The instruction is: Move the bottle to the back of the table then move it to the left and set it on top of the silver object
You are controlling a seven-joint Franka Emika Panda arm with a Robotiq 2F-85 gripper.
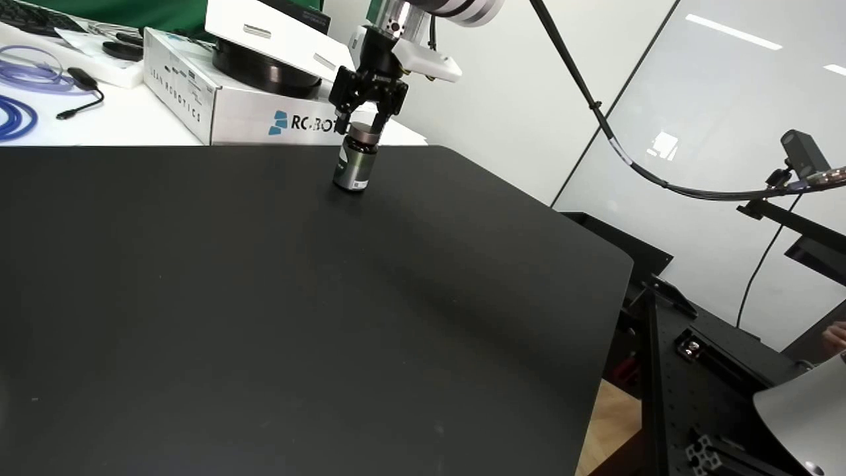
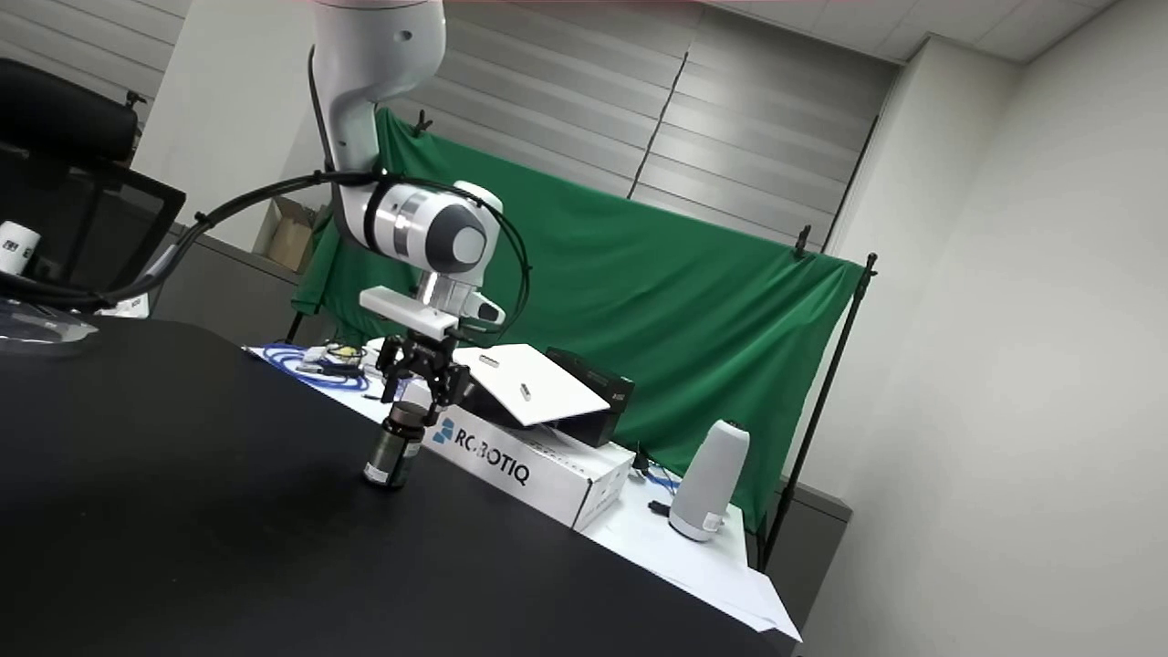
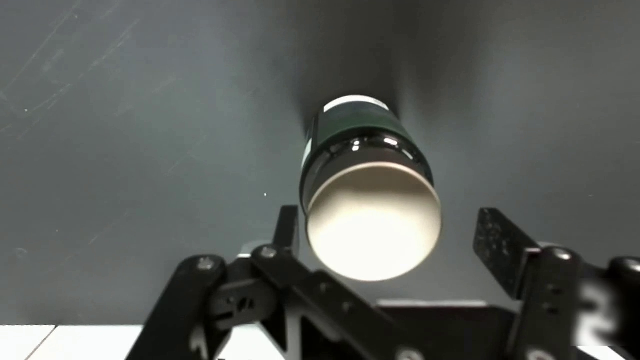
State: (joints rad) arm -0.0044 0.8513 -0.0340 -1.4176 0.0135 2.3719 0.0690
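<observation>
A short dark grey bottle [image 1: 355, 173] with a brown-grey cap and a pale label stands on the black table [image 1: 297, 317], near the edge beside the white box. It also shows in an exterior view [image 2: 391, 459] and in the wrist view [image 3: 372, 225], cap towards the camera. My gripper [image 1: 361, 125] is over the bottle with its fingers either side of the cap. In the wrist view the gripper [image 3: 390, 235] is open; the left finger is close to the cap and a wider gap shows on the right. I see no separate silver object.
A white Robotiq box [image 1: 271, 119] stands on a white table just beyond the black table's edge, with a tilted white panel [image 1: 281, 33] on it. Blue cables [image 1: 14, 119] lie to its left. A black arm cable [image 1: 700, 193] hangs at the right.
</observation>
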